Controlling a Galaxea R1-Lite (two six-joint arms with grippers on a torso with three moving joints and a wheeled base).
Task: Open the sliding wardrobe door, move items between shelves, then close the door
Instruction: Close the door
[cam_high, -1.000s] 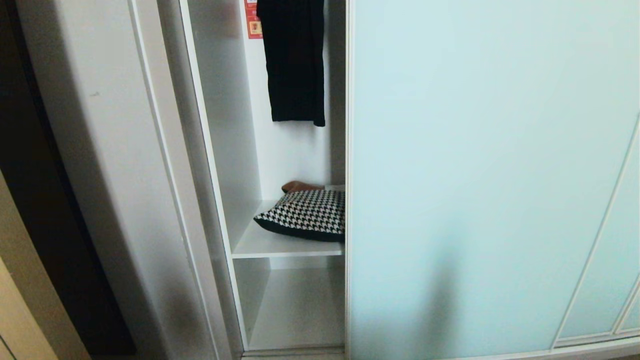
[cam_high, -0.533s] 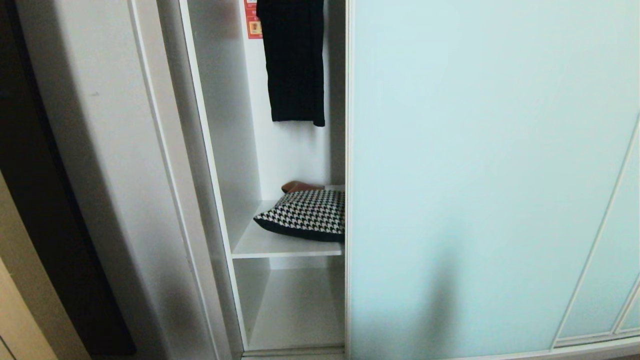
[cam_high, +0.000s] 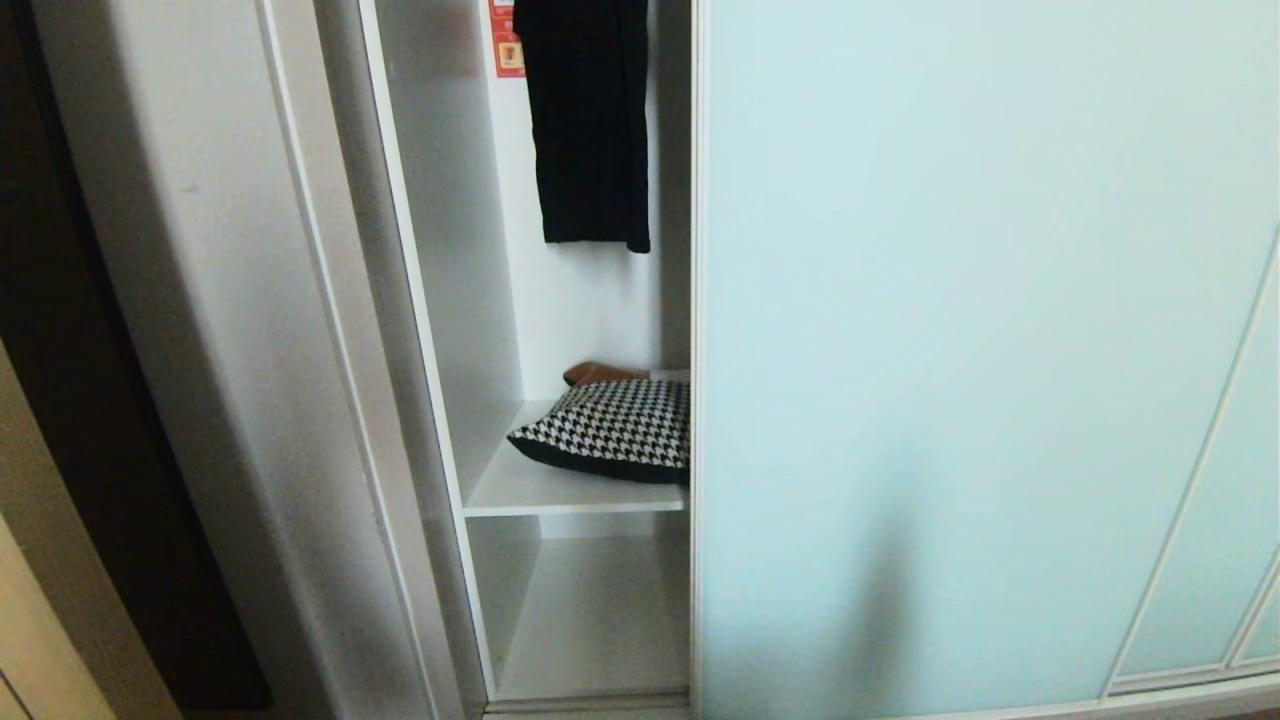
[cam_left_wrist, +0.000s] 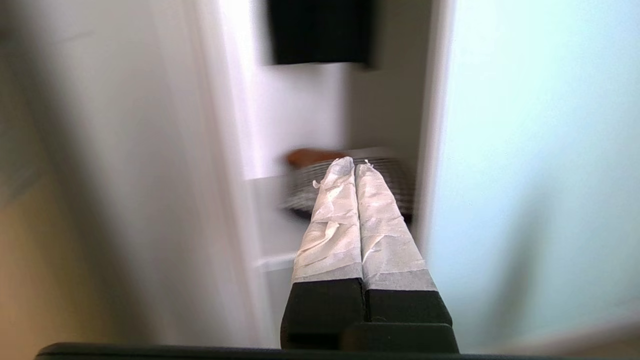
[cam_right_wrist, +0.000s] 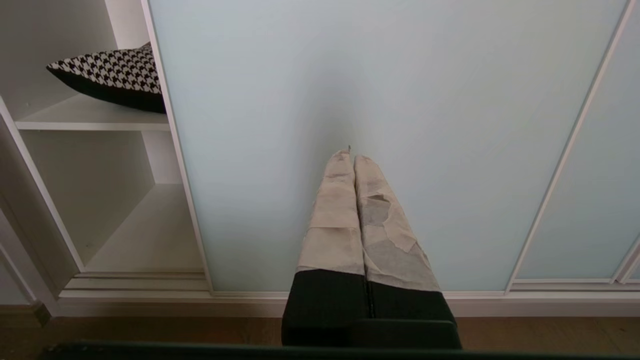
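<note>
White wardrobe, door (cam_high: 980, 350) part open. The cushion (cam_high: 615, 430) on the shelf (cam_high: 560, 495) looks soft and light; pinch its near corner. Left gripper (cam_left_wrist: 354, 167) and right gripper (cam_right_wrist: 350, 157): jaws together, empty.

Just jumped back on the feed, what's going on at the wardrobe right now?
The sliding wardrobe door is partly open, showing a narrow strip of the compartment. The houndstooth cushion lies on the upper shelf, half hidden behind the door's edge; the lower shelf is bare where visible, and a black garment hangs above. Nothing is held. The left gripper, shut, points toward the opening; the right gripper, shut, faces the door.
</note>
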